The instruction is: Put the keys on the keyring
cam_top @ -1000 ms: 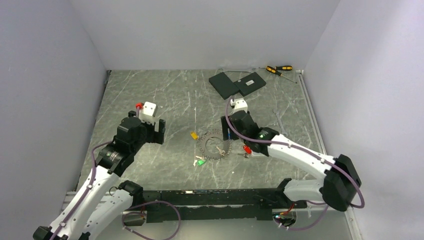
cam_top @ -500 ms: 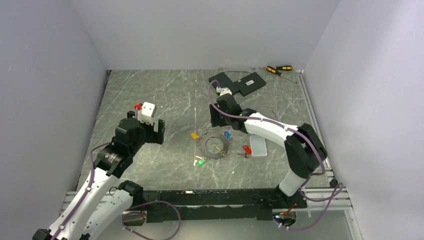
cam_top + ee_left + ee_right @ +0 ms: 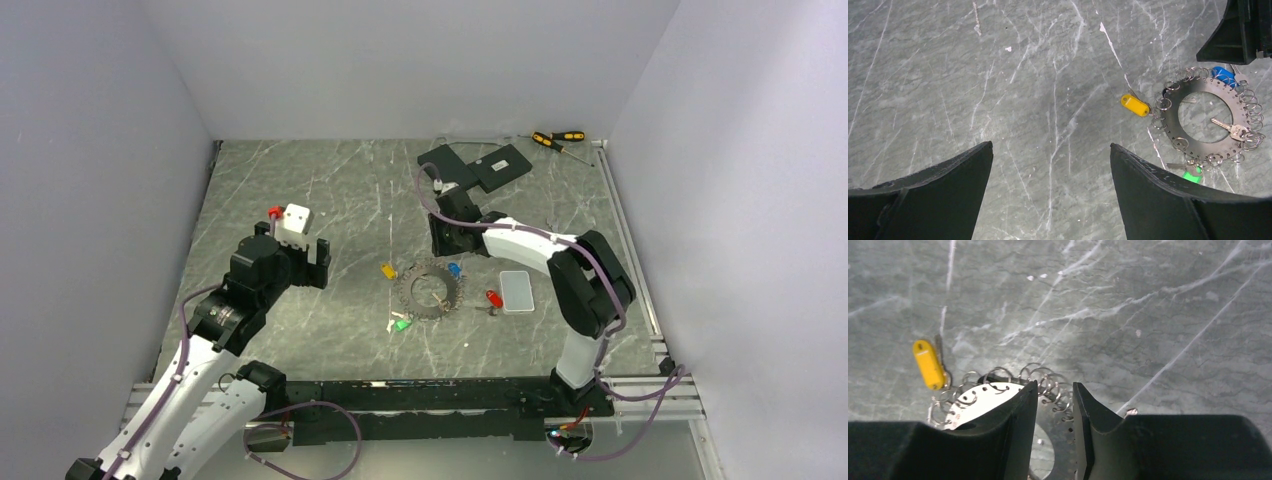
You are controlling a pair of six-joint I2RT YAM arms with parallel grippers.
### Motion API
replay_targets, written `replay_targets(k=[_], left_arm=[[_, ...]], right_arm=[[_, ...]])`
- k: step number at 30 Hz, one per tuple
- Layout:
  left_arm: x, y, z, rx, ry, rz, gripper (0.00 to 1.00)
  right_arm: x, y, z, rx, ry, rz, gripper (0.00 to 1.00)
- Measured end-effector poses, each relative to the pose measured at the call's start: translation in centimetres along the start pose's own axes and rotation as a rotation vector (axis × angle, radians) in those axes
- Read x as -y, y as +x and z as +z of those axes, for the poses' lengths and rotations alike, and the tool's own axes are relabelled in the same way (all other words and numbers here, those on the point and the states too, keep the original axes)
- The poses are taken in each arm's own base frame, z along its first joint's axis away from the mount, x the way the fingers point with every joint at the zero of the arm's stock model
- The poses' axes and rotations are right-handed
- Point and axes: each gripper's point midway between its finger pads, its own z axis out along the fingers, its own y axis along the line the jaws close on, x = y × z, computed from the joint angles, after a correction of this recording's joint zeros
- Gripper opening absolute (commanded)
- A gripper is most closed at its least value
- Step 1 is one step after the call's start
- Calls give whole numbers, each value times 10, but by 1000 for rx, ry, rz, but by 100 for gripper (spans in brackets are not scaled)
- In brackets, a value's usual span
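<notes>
Red key (image 3: 493, 297) shows in top view only.

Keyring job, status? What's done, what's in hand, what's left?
Done: unconfirmed; yellow key, blue key and green key lie at the keyring's rim, attachment unclear. In hand: nothing visibly held; right claw over the rim's wire loops, jaws a narrow gap apart; left claw open, off to the side. Left: red key lies apart from the ring.
</notes>
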Motion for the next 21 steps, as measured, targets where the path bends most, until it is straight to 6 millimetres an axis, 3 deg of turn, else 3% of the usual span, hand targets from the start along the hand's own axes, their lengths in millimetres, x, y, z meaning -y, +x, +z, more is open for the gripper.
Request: replay_targets(k=[7, 21], left_arm=[[-2, 0, 0, -1, -6, -3, 92], [-3, 0, 1, -3, -8, -6, 92]], right_arm=[[10, 12, 23, -80, -30, 4, 38], [-13, 19, 30, -142, -170, -12, 40]])
